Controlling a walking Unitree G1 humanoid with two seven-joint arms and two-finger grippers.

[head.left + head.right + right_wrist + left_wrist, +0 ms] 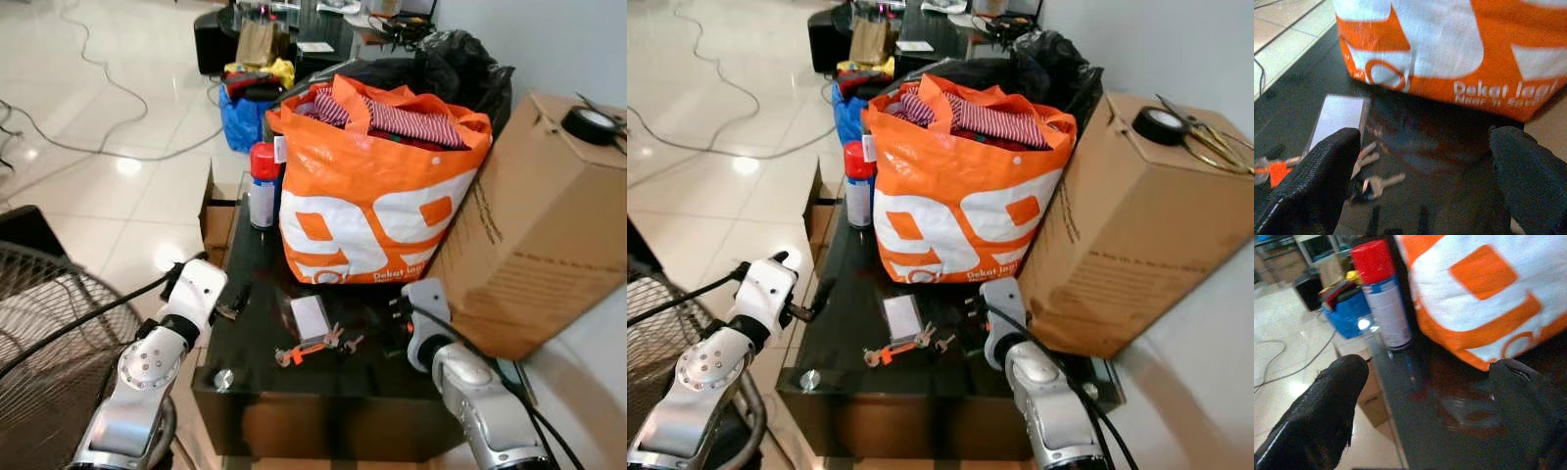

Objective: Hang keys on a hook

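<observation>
Dark glass table [257, 262] carries the keys [315, 346], loose beside a white card [310, 315]; the right gripper [1422, 188], fingers spread and empty, faces them, presumably lining up its grasp.

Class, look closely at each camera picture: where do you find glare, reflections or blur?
Left eye view: lamp glare on the floor; the glossy table mirrors the bag. Left wrist view: the can is soft, the near left tool fingers blurred. Right wrist view: the bag's lettering is smeared, the keys dim.
</observation>
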